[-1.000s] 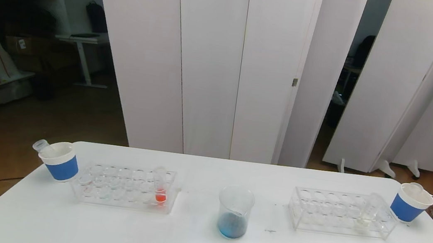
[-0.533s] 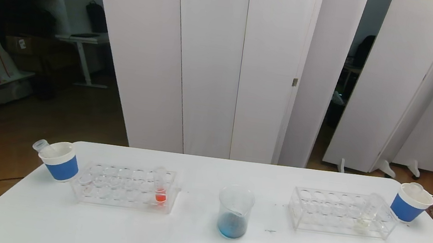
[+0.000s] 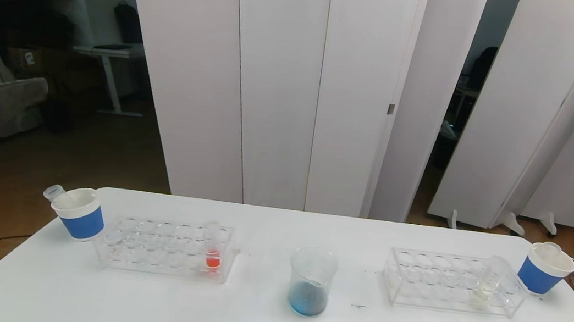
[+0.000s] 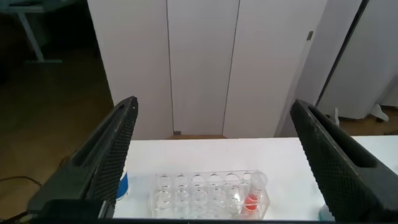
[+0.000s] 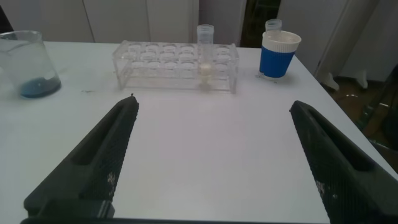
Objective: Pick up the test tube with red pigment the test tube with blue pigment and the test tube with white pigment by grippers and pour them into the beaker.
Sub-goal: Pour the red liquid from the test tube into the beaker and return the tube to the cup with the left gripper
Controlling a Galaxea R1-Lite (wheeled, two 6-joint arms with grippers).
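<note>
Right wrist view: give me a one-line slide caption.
Open right hand above the table, facing the white-pigment tube in its rack, blue cup beside it.

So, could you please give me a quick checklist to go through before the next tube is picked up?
1. Beaker upright at the table's middle, blue liquid in its bottom: ok.
2. Red tube standing in the left rack, at its end nearer the beaker: ok.
3. White tube standing in the right rack, at its end nearer the cup: ok.
4. Left pincer open, looking onto the left rack from the front and above: ok.
5. Right pincer open, low over the table: ok.
6. Is the tube in the left blue cup empty: cannot tell.
</note>
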